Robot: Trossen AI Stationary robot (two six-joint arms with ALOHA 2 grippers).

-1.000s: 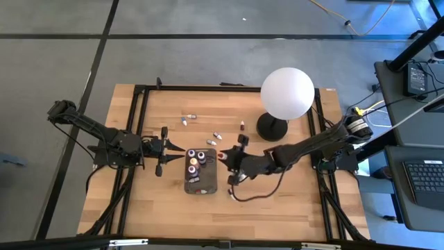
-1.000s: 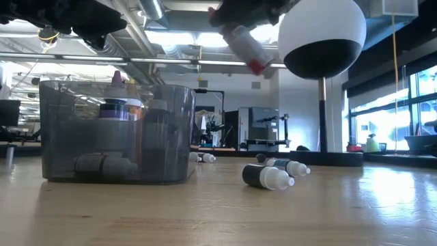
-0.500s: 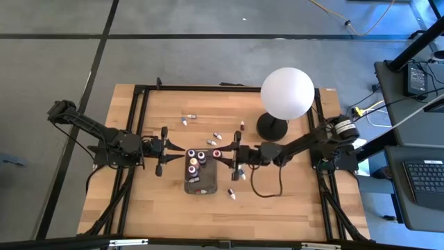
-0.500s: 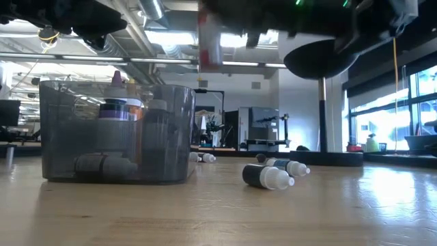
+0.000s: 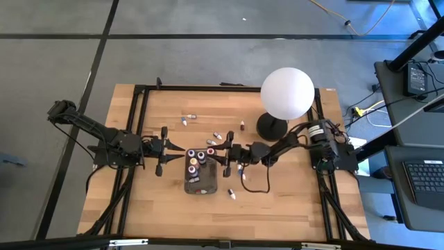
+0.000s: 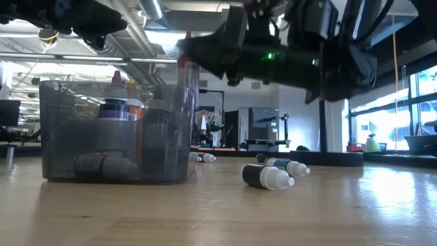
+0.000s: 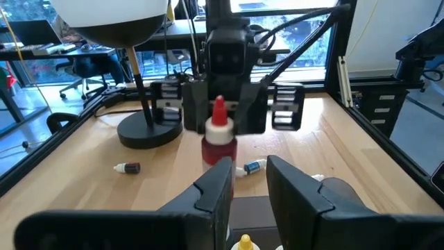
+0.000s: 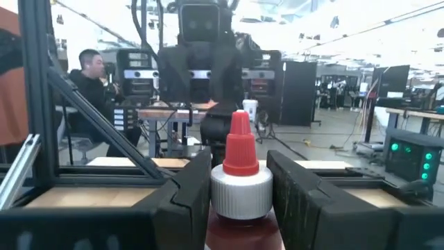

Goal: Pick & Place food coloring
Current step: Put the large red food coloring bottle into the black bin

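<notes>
Your right gripper (image 5: 220, 153) is clenched on a red-capped food coloring bottle (image 8: 239, 182), held upright just above the right edge of the grey tray (image 5: 211, 186). Next, lower it inside and let go. Your left gripper (image 5: 164, 150) waits, released, beside the tray.

Red-capped bottle (image 8: 240, 182) — upright, tray-side.

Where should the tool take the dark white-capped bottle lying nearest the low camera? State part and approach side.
Grip the dark bottle across its barrel, not the tapered white cap, probably coming straight down from above: it lies on its side on the wood. The right tool holds a red-capped bottle, so the open left tool seems freer.
</notes>
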